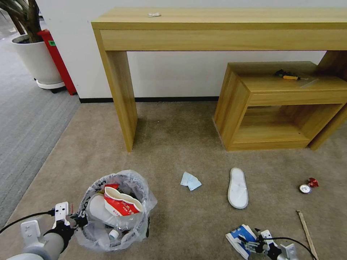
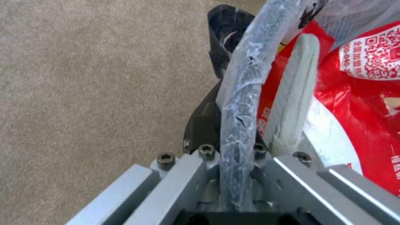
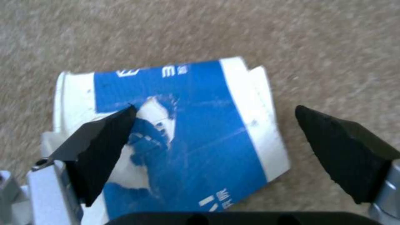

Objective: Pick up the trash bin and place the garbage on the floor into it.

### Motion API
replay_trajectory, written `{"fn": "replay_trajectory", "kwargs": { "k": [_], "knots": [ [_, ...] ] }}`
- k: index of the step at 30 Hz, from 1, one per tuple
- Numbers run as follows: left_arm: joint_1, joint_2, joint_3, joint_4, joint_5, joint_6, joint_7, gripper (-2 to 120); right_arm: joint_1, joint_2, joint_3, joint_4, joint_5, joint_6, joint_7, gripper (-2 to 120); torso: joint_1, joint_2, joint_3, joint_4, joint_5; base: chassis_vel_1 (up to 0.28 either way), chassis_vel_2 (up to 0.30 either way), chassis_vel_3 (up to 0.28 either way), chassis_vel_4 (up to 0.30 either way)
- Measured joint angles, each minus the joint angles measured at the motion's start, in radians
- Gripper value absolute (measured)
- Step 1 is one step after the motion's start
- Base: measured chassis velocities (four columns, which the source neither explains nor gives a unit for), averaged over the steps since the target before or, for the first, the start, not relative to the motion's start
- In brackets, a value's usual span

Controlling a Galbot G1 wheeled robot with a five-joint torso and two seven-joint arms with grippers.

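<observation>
Even, diffuse indoor light is filling the scene, casting only soft shadows under the wooden desk (image 1: 217, 25) and inside the low shelf unit (image 1: 278, 108). Wide-angle perspective is slanting the desk's legs. Motion blur is smearing the carpet (image 3: 312, 37) in the right wrist view; the left wrist view is showing blocky softness.

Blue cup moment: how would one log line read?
left gripper: shut on bin rim | right gripper: open over blue cup | cup: on carpet
</observation>
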Motion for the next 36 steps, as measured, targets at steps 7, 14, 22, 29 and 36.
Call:
{"fn": "replay_trajectory", "kwargs": {
  "k": [7, 14, 22, 29, 36],
  "knots": [
    [-0.005, -0.002, 0.010, -0.001, 0.002, 0.000, -0.003, 0, 0.027, 0.009, -0.017, -0.039, -0.007, 0.018, -0.005, 71, 0.000, 0.000, 0.000, -0.0001, -0.0010, 0.000, 0.000, 0.000, 0.000],
    [-0.006, -0.003, 0.011, -0.005, 0.002, 0.000, -0.005, 0, 0.043, 0.016, -0.025, -0.068, -0.010, 0.031, 0.000, 53, 0.000, 0.000, 0.000, -0.0003, -0.0014, 0.000, 0.000, 0.000, 0.000],
    [-0.005, -0.004, 0.010, -0.011, 0.001, 0.000, -0.006, 0, 0.048, 0.029, -0.029, -0.082, -0.022, 0.040, 0.004, 39, 0.000, 0.001, 0.000, -0.0004, -0.0011, 0.000, 0.000, 0.000, 0.000],
    [-0.005, -0.004, 0.012, -0.014, 0.001, 0.000, -0.007, 0, 0.047, 0.040, -0.023, -0.086, -0.029, 0.063, 0.010, 38, 0.000, 0.000, 0.000, 0.0001, 0.0003, 0.000, 0.000, 0.000, 0.000],
    [-0.004, -0.002, 0.017, -0.022, 0.001, 0.000, -0.007, 0, 0.047, 0.057, 0.004, -0.071, -0.046, 0.074, 0.013, 34, 0.000, 0.000, 0.000, 0.0000, 0.0012, 0.000, 0.000, 0.000, 0.000]
  ]
}}
